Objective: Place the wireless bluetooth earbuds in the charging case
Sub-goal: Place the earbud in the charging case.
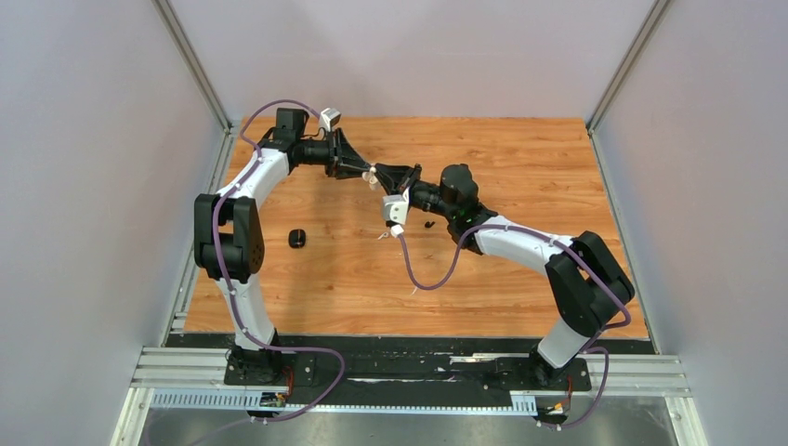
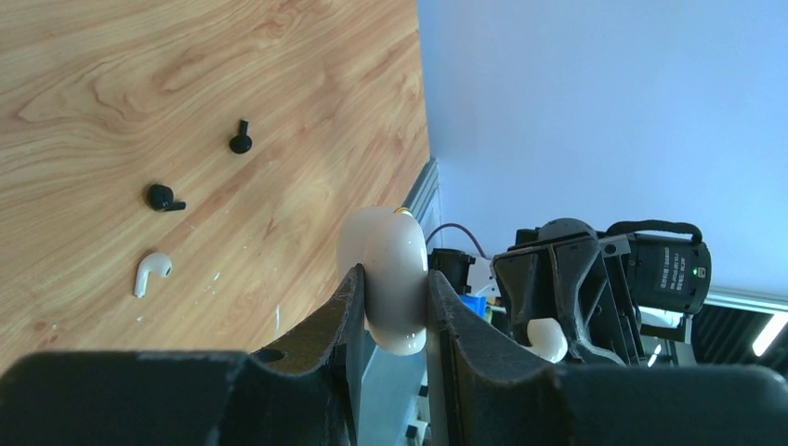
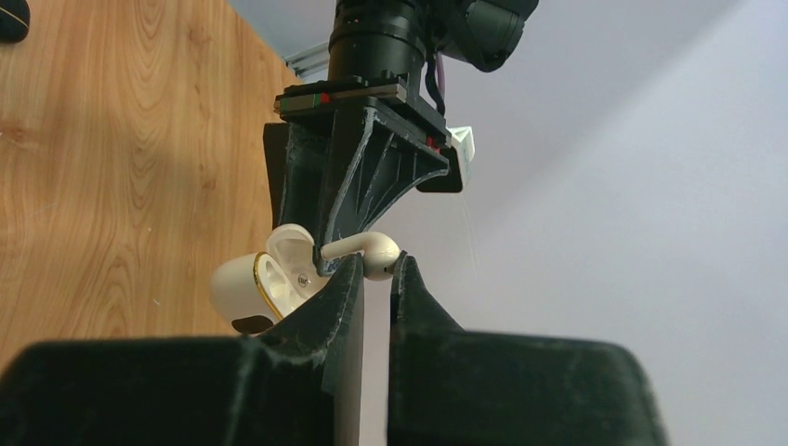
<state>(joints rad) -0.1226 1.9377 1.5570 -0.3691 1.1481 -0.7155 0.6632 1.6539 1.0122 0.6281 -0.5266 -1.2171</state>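
My left gripper (image 2: 392, 281) is shut on a white charging case (image 2: 386, 237) and holds it in the air above the table. The right wrist view shows the case (image 3: 251, 283) open, lid up, with a gold rim. My right gripper (image 3: 376, 267) is shut on a white earbud (image 3: 364, 247), whose stem points at the case opening. The two grippers meet tip to tip in the top view, left gripper (image 1: 362, 172) against right gripper (image 1: 385, 177). Another white earbud (image 2: 151, 272) and two black earbuds (image 2: 241, 141) (image 2: 164, 197) lie on the wood.
A black charging case (image 1: 296, 238) lies on the wooden table (image 1: 520, 158) left of centre, and shows at the corner of the right wrist view (image 3: 9, 19). One black earbud (image 1: 428, 224) lies beside the right arm. Grey walls close in the table's back and sides.
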